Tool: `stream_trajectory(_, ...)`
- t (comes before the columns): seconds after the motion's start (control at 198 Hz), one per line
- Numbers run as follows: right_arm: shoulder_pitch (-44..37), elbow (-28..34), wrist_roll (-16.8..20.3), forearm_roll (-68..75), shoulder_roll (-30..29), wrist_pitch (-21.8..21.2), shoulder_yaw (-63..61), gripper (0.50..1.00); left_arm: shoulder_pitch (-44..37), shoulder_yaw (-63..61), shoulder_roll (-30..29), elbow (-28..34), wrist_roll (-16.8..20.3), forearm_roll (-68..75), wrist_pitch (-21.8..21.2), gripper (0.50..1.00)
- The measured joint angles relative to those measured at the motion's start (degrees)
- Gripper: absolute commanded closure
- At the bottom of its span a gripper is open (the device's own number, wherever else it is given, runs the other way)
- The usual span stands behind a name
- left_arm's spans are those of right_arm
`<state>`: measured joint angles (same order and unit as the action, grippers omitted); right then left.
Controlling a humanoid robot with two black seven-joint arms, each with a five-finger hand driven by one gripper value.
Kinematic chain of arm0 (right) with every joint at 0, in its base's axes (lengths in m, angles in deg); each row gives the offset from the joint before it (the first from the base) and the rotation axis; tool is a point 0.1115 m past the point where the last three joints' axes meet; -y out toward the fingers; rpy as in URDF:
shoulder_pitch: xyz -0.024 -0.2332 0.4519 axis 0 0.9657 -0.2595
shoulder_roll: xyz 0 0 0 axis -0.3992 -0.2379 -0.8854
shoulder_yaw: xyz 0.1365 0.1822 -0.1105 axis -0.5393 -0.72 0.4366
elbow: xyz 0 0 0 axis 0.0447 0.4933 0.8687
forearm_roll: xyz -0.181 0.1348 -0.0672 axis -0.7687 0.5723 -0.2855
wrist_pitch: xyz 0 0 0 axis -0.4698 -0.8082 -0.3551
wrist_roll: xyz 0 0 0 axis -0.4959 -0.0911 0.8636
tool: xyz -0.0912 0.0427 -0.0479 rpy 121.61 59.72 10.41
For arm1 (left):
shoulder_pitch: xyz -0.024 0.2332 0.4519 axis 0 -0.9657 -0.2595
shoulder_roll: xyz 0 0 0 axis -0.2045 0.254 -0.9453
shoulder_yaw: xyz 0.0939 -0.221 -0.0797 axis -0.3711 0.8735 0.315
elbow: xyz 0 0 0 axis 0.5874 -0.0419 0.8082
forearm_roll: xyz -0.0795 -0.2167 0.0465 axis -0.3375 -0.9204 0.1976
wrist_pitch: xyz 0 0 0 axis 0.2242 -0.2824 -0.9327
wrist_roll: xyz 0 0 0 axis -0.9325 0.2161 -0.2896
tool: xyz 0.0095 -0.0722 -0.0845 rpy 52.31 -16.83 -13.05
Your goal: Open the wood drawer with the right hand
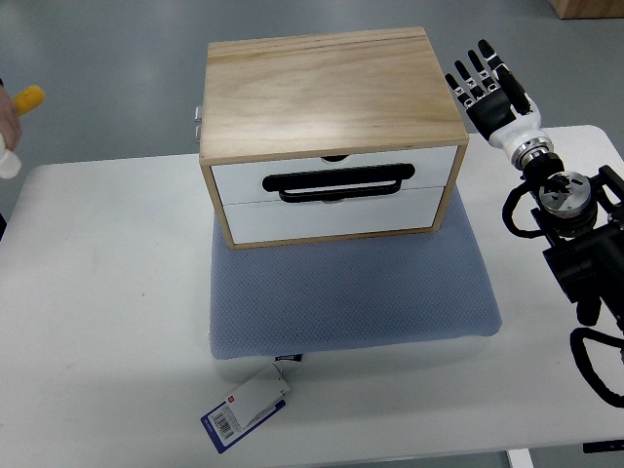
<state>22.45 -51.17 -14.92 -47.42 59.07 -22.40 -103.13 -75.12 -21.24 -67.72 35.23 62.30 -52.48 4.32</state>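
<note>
A light wooden box [327, 93] with two white drawer fronts stands on a blue-grey cushion [351, 292]. A black handle [338, 182] runs across the seam between the upper drawer [244, 178] and the lower drawer [331, 216]; both sit flush with the frame. My right hand [489, 88] is raised beside the box's upper right corner, black fingers straight and spread, touching nothing. Its arm [570, 219] comes in from the right edge.
The cushion lies on a white table [97, 322]. A white and blue tag [247, 408] trails from the cushion's front edge. At the far left edge a person's hand holds a yellow object [27, 99] and something white [8, 161].
</note>
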Motion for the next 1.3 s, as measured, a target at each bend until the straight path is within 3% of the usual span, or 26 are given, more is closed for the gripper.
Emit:
stream_trajectory(0.428, -1.6, 0.0, 0.1, -0.2, 1.2, 0.1, 0.7, 0.554, 0.0, 0.2, 0.0, -0.1, 0.0, 0.0, -0.2, 0.5)
stream_trajectory(0.57, -7.4, -0.2, 0.6, -0.2, 6.7, -0.1, 9.4, 0.554, 0.2, 0.2, 0.0, -0.3, 0.0, 0.1, -0.1, 0.5)
stream_trajectory(0.842, -25.7, 0.2, 2.1, 0.0, 17.6, -0.4, 37.8, 0.554, 0.7, 0.1, 0.0, -0.4, 0.0, 0.3, 0.6, 0.5)
stream_trajectory(1.059, -42.7, 3.5, 6.5, -3.0, 20.0, -2.0, 61.2, 0.556, 0.8, 0.1, 0.0, -0.4, 0.0, 0.3, 0.8, 0.5)
stream_trajectory(1.18, -52.6, 7.0, 9.7, -7.9, 20.4, -7.0, 72.5, 0.554, 0.7, 0.2, 0.0, -0.3, 0.0, 0.2, 0.8, 0.5)
stream_trajectory(1.301, -62.5, 15.6, 13.6, -10.5, 20.4, -12.7, 82.2, 0.554, 0.7, 0.2, 0.0, -0.2, 0.0, 0.1, 0.8, 0.5)
